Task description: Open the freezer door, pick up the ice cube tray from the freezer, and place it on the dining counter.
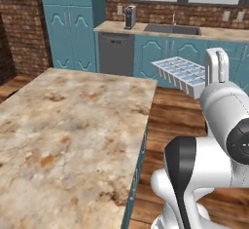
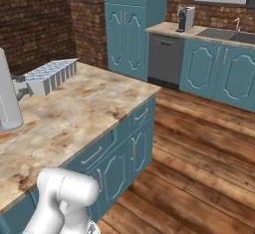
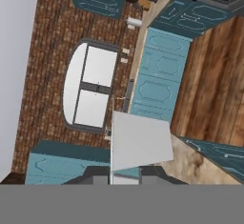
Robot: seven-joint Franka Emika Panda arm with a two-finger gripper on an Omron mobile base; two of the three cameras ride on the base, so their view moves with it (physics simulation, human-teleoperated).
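My jaws are clamped on one end of the ice tray (image 2: 50, 76), held in the air level at the edge of the worktop (image 1: 73, 125), not yet over it; risk: grip is off-centre, so releasing early drops it to the floor (image 2: 199, 168).

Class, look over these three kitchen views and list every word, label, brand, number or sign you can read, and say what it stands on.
No readable text in any view.
The coffee machine on the sink counter: no legible marking.
The dishwasher front: plain, no label.
The ice cube tray and dining counter: no print.
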